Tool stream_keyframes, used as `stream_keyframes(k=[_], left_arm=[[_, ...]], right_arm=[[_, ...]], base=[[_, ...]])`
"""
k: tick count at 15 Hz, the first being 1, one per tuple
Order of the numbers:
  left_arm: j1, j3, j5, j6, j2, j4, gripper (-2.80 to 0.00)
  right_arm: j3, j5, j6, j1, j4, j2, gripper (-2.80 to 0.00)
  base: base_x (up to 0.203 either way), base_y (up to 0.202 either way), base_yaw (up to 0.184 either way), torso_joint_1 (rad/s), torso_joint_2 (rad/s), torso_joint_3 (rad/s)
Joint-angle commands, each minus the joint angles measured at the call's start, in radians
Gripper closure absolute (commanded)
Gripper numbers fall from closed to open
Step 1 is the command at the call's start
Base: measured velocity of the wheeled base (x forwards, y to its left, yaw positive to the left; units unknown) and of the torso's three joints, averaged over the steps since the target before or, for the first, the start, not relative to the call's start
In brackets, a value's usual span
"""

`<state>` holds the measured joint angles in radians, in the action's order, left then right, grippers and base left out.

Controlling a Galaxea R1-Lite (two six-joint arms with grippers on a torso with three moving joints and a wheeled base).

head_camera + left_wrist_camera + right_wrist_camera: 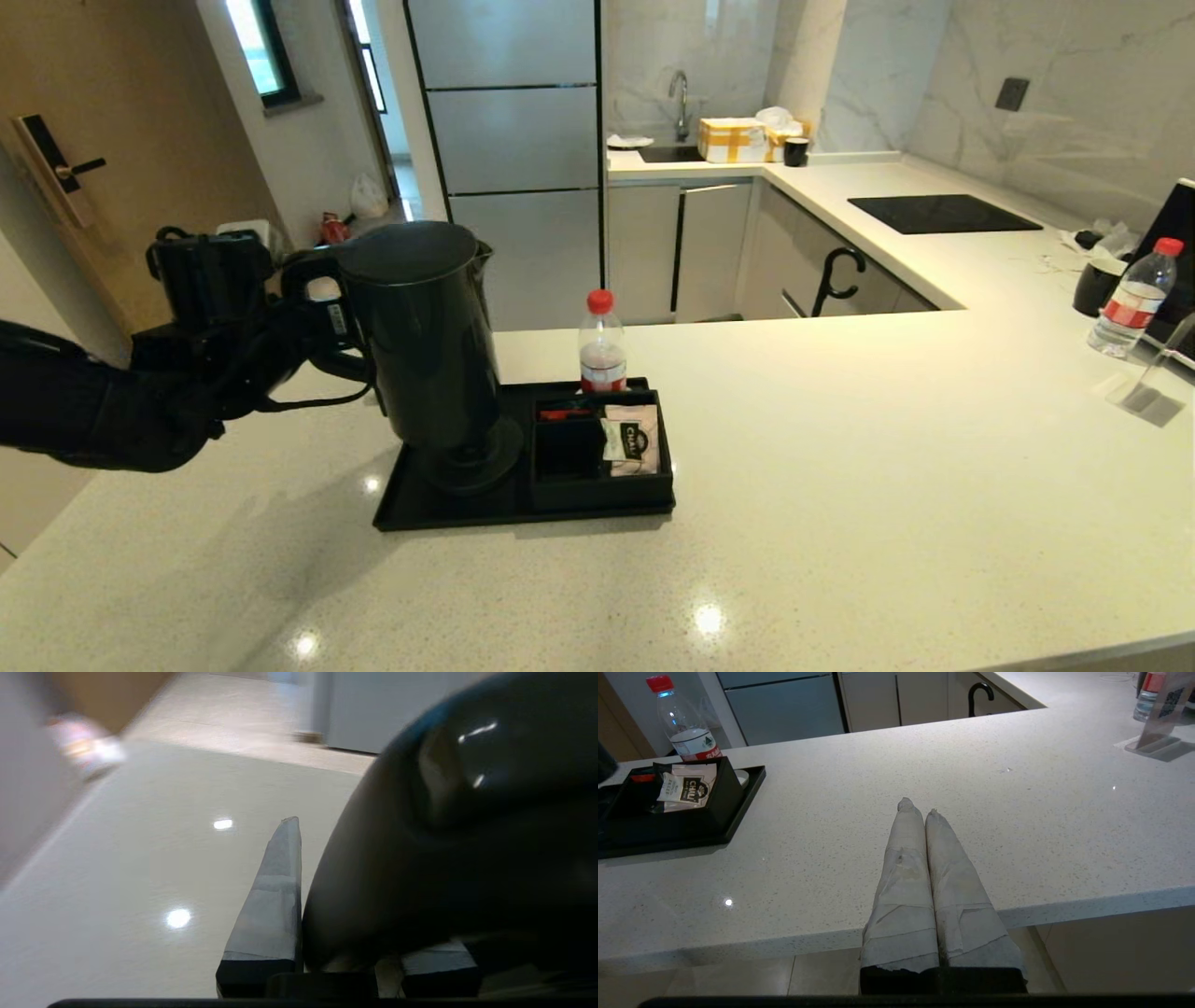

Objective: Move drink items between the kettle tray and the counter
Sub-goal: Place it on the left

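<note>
Left gripper [322, 322] pinches the kettle [425, 336] handle above the tray [411, 509]; bare counter [840, 485] rightward.

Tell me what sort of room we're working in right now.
Probably a hotel-suite or apartment kitchenette: an L-shaped stone counter with a cooktop, a sink, and a kettle tray holding a sachet.

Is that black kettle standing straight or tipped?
Straight: the kettle is upright over its round base, with the left hand at its handle.

Matte-black kettle [425, 345], black tray [439, 509], pale-pink sachet [633, 439], speckled off-white counter [840, 448].
</note>
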<state>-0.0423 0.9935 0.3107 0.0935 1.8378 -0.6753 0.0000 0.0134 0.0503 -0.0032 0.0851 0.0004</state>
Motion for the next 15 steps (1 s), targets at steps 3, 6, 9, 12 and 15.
stream_keyframes(k=[3, 6, 9, 12, 15], left_arm=[[0.095, -0.038, 0.037, 0.005, -0.018, -0.005, 0.00], [0.228, -0.102, 0.047, 0.009, -0.007, -0.010, 0.00], [0.261, -0.136, 0.053, 0.037, 0.025, -0.016, 0.00], [0.287, -0.141, 0.053, 0.054, 0.037, -0.015, 0.00], [0.312, -0.159, 0.053, 0.061, 0.057, -0.018, 0.00]], right_arm=[[0.031, 0.000, 0.000, 0.000, 0.001, 0.000, 0.00], [0.031, 0.000, 0.000, 0.000, 0.001, 0.000, 0.00], [0.031, 0.000, 0.000, 0.000, 0.001, 0.000, 0.00], [0.032, -0.001, 0.000, 0.000, 0.001, 0.000, 0.00], [0.031, 0.000, 0.000, 0.000, 0.001, 0.000, 0.00]], base=[[0.000, 0.000, 0.000, 0.000, 0.00, 0.000], [0.000, 0.000, 0.000, 0.000, 0.00, 0.000], [0.000, 0.000, 0.000, 0.000, 0.00, 0.000], [0.000, 0.000, 0.000, 0.000, 0.00, 0.000], [0.000, 0.000, 0.000, 0.000, 0.00, 0.000]])
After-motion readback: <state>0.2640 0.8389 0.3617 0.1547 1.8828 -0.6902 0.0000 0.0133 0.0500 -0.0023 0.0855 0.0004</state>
